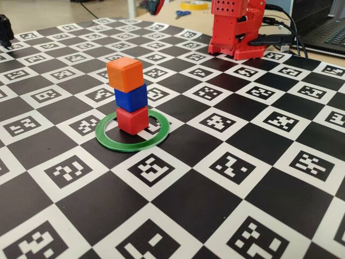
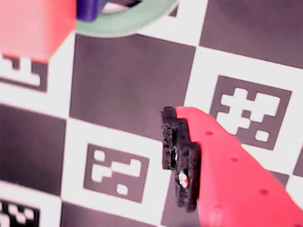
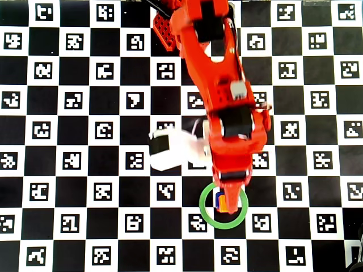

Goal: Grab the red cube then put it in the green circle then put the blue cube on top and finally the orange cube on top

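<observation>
Nearest the fixed camera it's just bare checkerboard bench with those little marker squares. Then you hit the ring, and the whole stack is sitting in it: red cube at the bottom, inside the open centre and a bit toward the back of it, blue cube on that, orange cube on top. The orange one is nudged a little toward the left of that view and twisted compared to the blue, so the tower isn't perfectly squared up, but it stands fine on its own. Looks to me like the job's basically done.

Nothing is touching the stack in the fixed view. From overhead the arm reaches out over the ring, and its tip covers most of the tower, with only slivers of orange and blue peeking out. My guess is it's hanging above after letting go.

Wrist cam shows one red finger with its black pad over a plain bench square, nothing on it. The other finger isn't in frame, so I can't tell how wide the claw is.

Further back is the red arm base, then cables and clutter.
</observation>
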Controlling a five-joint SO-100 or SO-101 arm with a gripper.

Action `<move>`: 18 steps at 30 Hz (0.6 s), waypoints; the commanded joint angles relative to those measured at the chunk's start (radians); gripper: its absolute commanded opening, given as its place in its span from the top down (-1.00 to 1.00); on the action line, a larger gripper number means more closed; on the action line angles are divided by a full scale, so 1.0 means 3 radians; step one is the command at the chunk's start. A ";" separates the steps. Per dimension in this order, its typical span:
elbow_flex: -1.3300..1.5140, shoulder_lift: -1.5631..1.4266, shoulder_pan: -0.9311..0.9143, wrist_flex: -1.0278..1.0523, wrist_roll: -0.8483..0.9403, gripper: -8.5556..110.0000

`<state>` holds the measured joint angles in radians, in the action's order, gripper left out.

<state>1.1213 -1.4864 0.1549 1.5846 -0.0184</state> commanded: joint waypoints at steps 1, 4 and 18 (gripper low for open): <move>0.0409 -0.0849 -0.0092 -0.0179 0.0194 0.38; 0.0874 -0.1258 -0.0169 -0.0343 0.0363 0.56; 0.3001 -0.2807 -0.0588 -0.1207 0.1733 0.95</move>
<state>1.9144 -2.1967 0.0031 1.2931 0.3942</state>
